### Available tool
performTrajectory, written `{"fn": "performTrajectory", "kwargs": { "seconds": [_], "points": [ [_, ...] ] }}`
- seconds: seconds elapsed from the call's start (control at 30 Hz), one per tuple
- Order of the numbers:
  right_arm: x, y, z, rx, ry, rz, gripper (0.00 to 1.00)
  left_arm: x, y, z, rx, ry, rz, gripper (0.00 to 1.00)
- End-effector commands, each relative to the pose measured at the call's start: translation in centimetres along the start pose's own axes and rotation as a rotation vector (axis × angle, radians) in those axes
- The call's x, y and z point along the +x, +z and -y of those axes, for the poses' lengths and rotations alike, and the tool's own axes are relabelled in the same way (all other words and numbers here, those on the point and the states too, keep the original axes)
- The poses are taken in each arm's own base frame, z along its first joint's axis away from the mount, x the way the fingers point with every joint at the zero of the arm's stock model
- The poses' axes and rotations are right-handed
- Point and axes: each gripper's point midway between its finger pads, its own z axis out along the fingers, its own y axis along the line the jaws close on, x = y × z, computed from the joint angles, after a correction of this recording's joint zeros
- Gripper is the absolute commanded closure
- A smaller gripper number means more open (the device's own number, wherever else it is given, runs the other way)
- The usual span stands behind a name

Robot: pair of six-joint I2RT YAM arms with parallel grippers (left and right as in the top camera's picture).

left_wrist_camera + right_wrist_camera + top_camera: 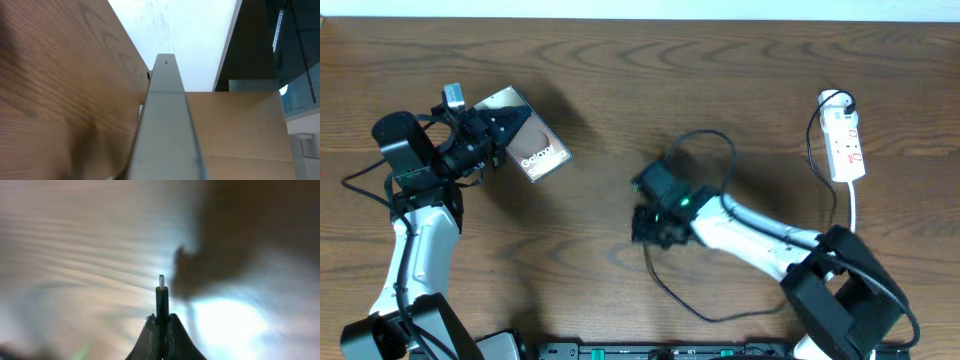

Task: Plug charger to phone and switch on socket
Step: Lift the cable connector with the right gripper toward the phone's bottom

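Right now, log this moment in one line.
left gripper: shut on phone | right gripper: shut on charger plug | socket: no gripper near

Hidden, cropped and blurred parts
The phone (167,125) showed only its thin edge in the left wrist view, its near end cut off by the frame; the table (75,255) behind the charger (161,292) tip was a blur; the right gripper (161,317) ran off the bottom edge; overhead, the socket (844,145) markings were too small to read.

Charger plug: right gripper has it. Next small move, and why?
Probably carry the right gripper across toward the phone: it is shut on the charger, tip sticking out, the left gripper holds the phone, and a gap separates them.
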Motion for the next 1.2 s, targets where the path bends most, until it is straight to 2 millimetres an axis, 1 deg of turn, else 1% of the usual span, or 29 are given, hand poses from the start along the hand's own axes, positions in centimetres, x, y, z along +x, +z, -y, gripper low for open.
{"fn": "performTrajectory", "kwargs": {
  "seconds": [0.0, 0.03, 0.07, 0.1, 0.13, 0.23, 0.27, 0.33, 0.37, 0.43, 0.5, 0.57, 0.63, 0.73, 0.8, 0.87, 0.97, 1.03, 1.17],
  "points": [
    [0.0, -3.2, -5.2, -0.434, -0.147, -0.176, 0.99, 0.0, -0.2, 1.6, 0.03, 0.054, -0.013, 0.93],
    [-0.5, -4.1, -5.8, -0.507, -0.168, -0.181, 0.99, 0.0, -0.2, 1.7, 0.03, 0.054, -0.013, 0.93],
    [-1.2, -5.6, -6.6, -0.618, -0.208, -0.185, 0.99, 0.0, -0.2, 1.7, 0.03, 0.054, -0.013, 0.93],
    [-1.8, -6.7, -6.9, -0.685, -0.234, -0.182, 0.99, 0.0, -0.2, 1.7, 0.03, 0.054, -0.013, 0.93],
    [-2.6, -8.1, -7.1, -0.774, -0.285, -0.166, 0.99, 0.0, -0.2, 1.7, 0.03, 0.054, -0.013, 0.93],
    [-3.2, -10.5, -7.1, -0.916, -0.417, -0.133, 0.99, 0.0, -0.2, 1.7, 0.031, 0.055, -0.014, 0.93],
    [-3.4, -10.7, -6.9, -0.931, -0.423, -0.13, 0.99, 0.1, -0.2, 1.7, 0.033, 0.057, -0.016, 0.93],
    [-4.2, -10.4, -6.0, -0.946, -0.412, -0.126, 0.99, 0.3, -0.2, 2.3, 0.055, 0.086, -0.036, 0.93],
    [-4.3, -10.0, -5.8, -0.99, -0.415, -0.148, 0.99, 0.5, -0.3, 2.8, 0.073, 0.112, -0.048, 0.93],
    [-4.0, -9.8, -6.0, -1.08, -0.439, -0.197, 0.99, 0.7, -0.3, 3.1, 0.085, 0.13, -0.06, 0.92],
    [-3.3, -10.0, -6.2, -1.187, -0.508, -0.243, 0.99, 0.9, -0.3, 3.2, 0.089, 0.131, -0.071, 0.93],
    [-3.3, -8.9, -6.4, -1.192, -0.507, -0.268, 0.99, 0.9, -0.3, 3.2, 0.09, 0.132, -0.071, 0.93],
    [-3.1, -8.4, -6.7, -1.195, -0.522, -0.277, 0.99, 1.0, -0.3, 3.2, 0.091, 0.132, -0.073, 0.93],
    [-2.1, -8.3, -8.0, -1.21, -0.597, -0.277, 0.99, 1.2, -0.3, 3.3, 0.098, 0.17, -0.087, 0.93],
    [-1.4, -8.8, -9.6, -1.225, -0.664, -0.278, 0.99, 1.1, -0.3, 3.3, 0.097, 0.181, -0.082, 0.93],
    [-1.2, -9.3, -10.8, -1.23, -0.697, -0.266, 0.99, 0.8, -0.2, 3.2, 0.089, 0.179, -0.064, 0.93],
    [-1.4, -10.1, -12.2, -1.236, -0.734, -0.213, 0.99, 0.0, -0.2, 2.9, 0.07, 0.178, -0.019, 0.93],
    [-1.8, -10.7, -12.8, -1.242, -0.74, -0.18, 0.99, -0.2, -0.2, 2.8, 0.065, 0.178, -0.005, 0.93],
    [-2.2, -11.3, -13.2, -1.247, -0.732, -0.149, 0.99, -0.6, -0.1, 2.7, 0.054, 0.179, 0.021, 0.93]
  ]
}}
